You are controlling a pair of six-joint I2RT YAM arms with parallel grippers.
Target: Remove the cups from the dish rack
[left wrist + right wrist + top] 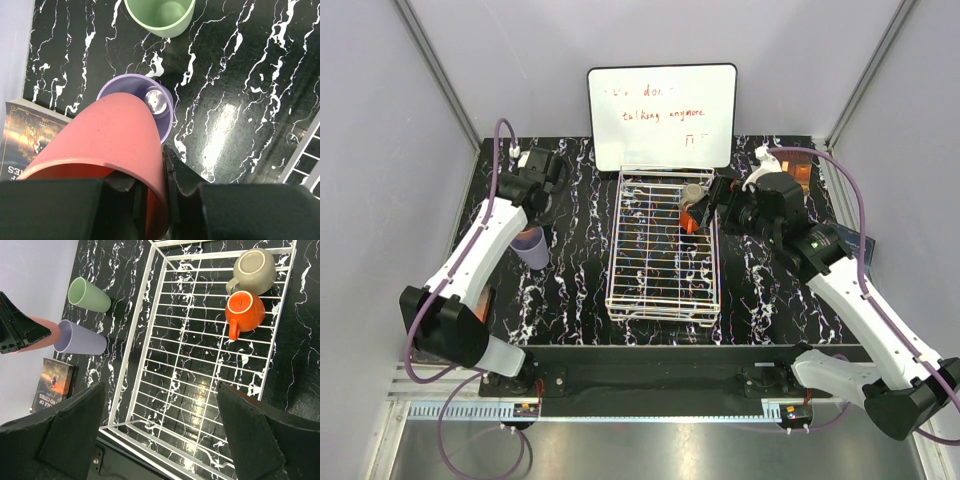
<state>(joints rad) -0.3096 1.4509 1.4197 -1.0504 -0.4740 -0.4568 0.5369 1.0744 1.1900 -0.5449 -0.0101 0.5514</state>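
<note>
Pink cup clamped in left pincer over lavender cup, book beside; right pincer splayed above dish rack.

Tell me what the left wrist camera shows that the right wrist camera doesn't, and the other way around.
Only the left wrist view: close up, the left claw shut on the rim of the pink cup, one finger inside and one outside, with the open mouth of the lavender cup just beyond.
Only the right wrist view: the orange cup and beige-grey cup, both upside down in one corner of the dish rack, plus the wide-open right claw.
Both: the pink cup, the lavender cup, the green cup, the book and part of the rack.
</note>
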